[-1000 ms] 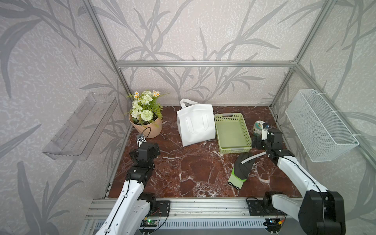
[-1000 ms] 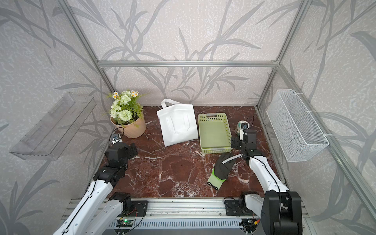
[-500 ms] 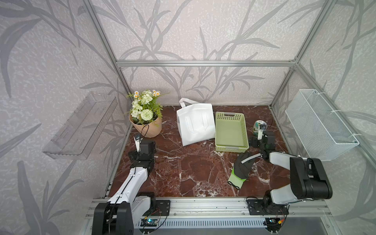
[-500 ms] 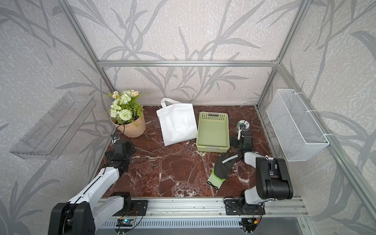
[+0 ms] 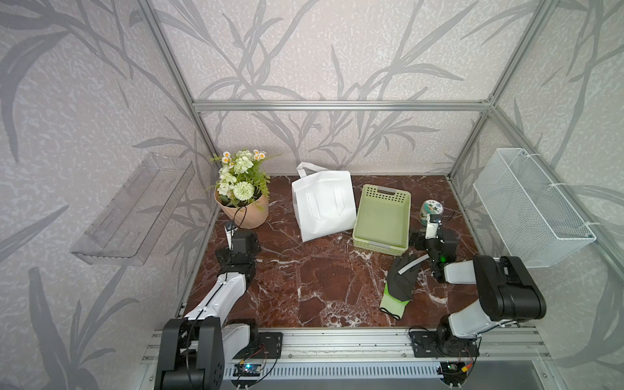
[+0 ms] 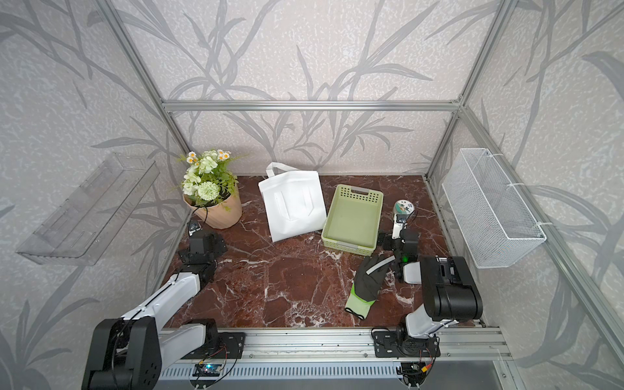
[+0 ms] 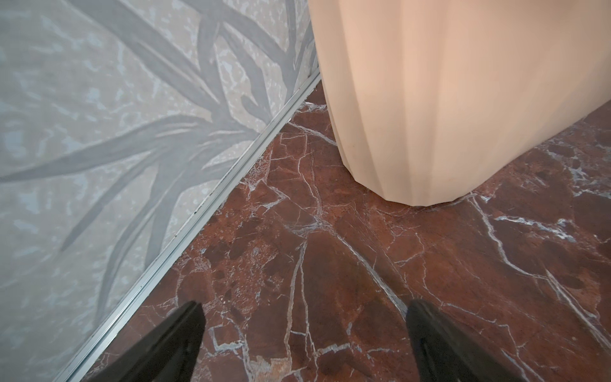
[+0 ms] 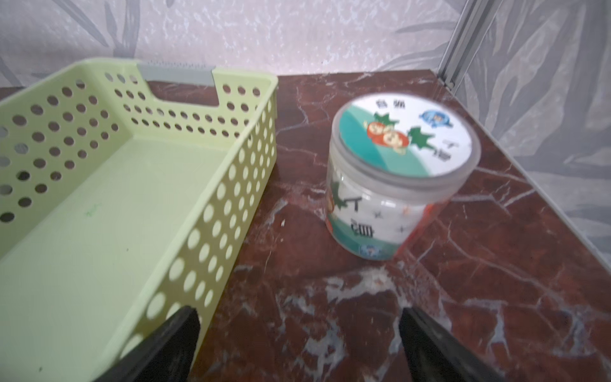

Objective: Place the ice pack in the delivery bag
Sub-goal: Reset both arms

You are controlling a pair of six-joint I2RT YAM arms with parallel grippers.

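Note:
The delivery bag (image 5: pixel 322 206) (image 6: pixel 292 206), white with a strap handle at its far edge, is at the back middle of the marble floor; its inside is hidden. No ice pack shows in any view. My left gripper (image 5: pixel 238 236) (image 7: pixel 304 314) hangs low and open over bare marble, just in front of the peach flower pot (image 7: pixel 429 99), far left of the bag. My right gripper (image 5: pixel 430 233) (image 8: pixel 297 317) is open and empty between the green basket (image 8: pixel 99 198) and a labelled jar (image 8: pixel 393 185).
A black glove with a green cuff (image 5: pixel 400 285) lies by the right arm. The flower pot (image 5: pixel 241 209) stands back left. A clear shelf (image 5: pixel 135 209) hangs on the left wall and a wire basket (image 5: pixel 530 206) on the right wall.
Both arms have folded down, their elbows sinking toward the front rail. The grippers stayed low, open and empty. The basket has turned a little, its near end shifting left; the jar has not moved.

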